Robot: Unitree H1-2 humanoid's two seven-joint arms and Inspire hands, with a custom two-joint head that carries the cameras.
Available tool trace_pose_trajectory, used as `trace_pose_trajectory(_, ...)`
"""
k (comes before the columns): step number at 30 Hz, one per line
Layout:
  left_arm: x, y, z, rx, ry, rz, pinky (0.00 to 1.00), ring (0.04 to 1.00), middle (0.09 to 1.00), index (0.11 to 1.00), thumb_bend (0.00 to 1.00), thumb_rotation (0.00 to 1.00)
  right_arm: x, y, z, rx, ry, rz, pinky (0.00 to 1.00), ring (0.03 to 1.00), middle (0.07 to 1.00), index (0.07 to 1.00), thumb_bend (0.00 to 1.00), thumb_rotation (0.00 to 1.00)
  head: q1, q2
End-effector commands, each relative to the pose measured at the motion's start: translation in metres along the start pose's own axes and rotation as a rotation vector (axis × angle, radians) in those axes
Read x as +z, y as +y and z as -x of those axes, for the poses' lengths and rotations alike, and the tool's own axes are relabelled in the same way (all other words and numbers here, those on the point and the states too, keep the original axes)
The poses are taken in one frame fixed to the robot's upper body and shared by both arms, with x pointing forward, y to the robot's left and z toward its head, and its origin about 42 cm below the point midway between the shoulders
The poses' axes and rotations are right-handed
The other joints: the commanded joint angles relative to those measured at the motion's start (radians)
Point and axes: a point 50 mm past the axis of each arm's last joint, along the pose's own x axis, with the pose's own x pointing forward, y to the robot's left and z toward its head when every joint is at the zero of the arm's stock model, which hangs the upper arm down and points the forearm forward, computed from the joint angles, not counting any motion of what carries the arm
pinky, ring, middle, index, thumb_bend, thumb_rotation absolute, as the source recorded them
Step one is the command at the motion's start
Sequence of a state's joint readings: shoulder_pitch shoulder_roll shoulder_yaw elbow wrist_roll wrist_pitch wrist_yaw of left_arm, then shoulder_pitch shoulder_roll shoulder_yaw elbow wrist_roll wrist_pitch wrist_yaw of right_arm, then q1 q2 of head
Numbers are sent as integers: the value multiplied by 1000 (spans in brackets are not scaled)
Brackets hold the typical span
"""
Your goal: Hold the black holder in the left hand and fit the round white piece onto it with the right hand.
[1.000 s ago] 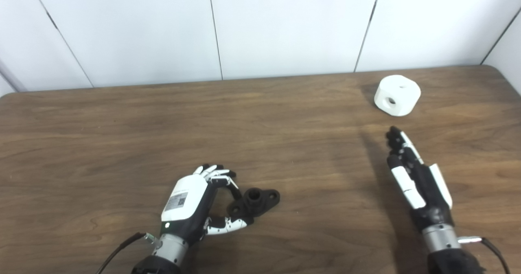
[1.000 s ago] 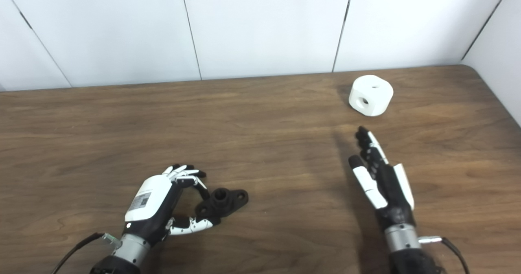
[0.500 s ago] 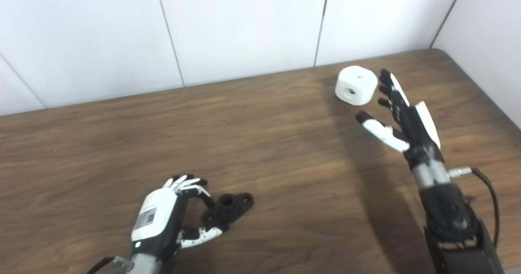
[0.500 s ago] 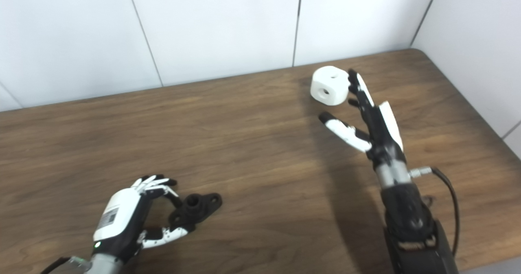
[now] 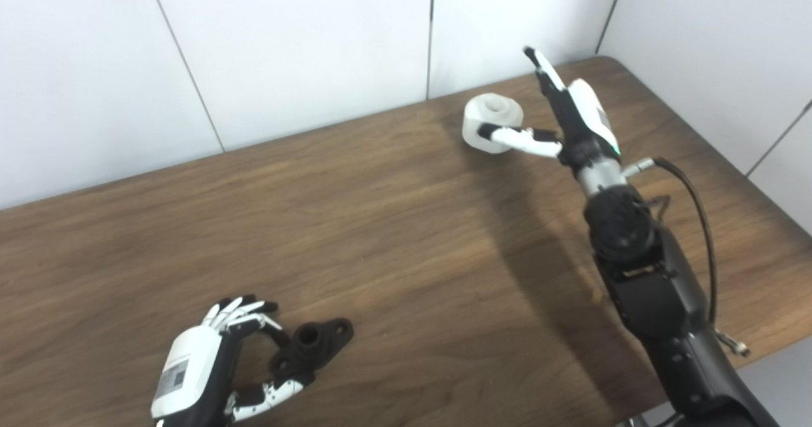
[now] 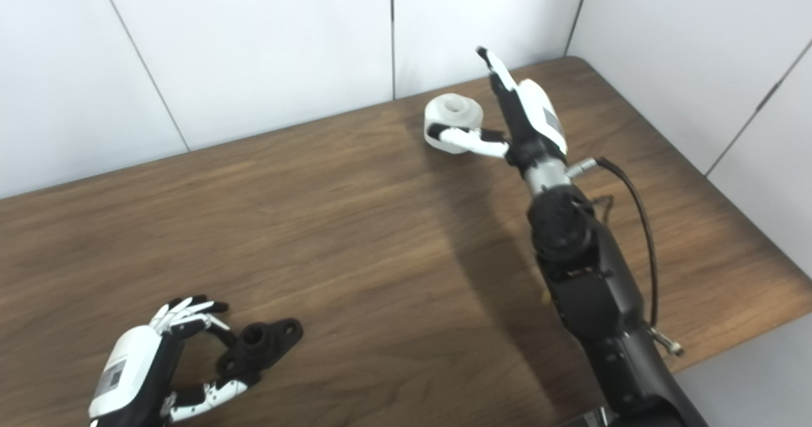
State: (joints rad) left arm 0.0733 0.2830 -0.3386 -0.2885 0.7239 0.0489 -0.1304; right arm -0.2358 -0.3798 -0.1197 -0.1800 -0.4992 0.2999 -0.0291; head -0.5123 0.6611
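White wall panels, brown wooden table [image 5: 393, 224], only the left hand down on the job.

Right hand [image 5: 571, 119] reaches the far corner, fingers spread, thumb in the air above the round white piece [image 5: 490, 121], not gripping it. Left hand [image 5: 209, 370], near edge, curls loosely around one end of the black holder [image 5: 312, 346] lying flat.

A lab-like test bay: a bare wood-grain table [image 5: 393, 236] sits against plain white seamed wall panels [image 5: 304, 52] at twelve and two o'clock.
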Motion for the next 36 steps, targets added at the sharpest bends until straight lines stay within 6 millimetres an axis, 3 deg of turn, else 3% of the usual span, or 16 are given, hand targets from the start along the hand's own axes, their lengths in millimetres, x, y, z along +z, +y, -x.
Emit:
trace_pose_trajectory(1, -16, -13, 13, -91, 53, -3, 957, 878, 777, 486, 515, 56, 7, -16, -16, -37, -33, 47, 896, 985, 997, 955, 726, 526, -8, -2)
trace_pose_trajectory(12, -18, -12, 14, -109, 59, 2, 968, 887, 785, 487, 514, 56, 0, -12, -51, 16, 54, 181, 885, 1000, 999, 882, 847, 463, -3, -7)
trace_pose_trajectory(20, -17, -14, 14, -105, 56, 9, 954, 879, 776, 486, 515, 57, -5, -6, -63, 52, 103, 244, 900, 1000, 996, 831, 937, 424, 9, -9)
trace_pose_trajectory(29, -16, -15, 14, -105, 55, 5, 955, 880, 777, 486, 515, 58, -10, 1, -76, 61, 153, 237, 892, 1000, 983, 810, 931, 408, 19, -18)
trace_pose_trajectory(36, -16, -15, 15, -105, 56, 0, 954, 879, 779, 486, 515, 58, -11, 5, -86, 69, 210, 186, 859, 991, 970, 794, 894, 471, 20, -19)
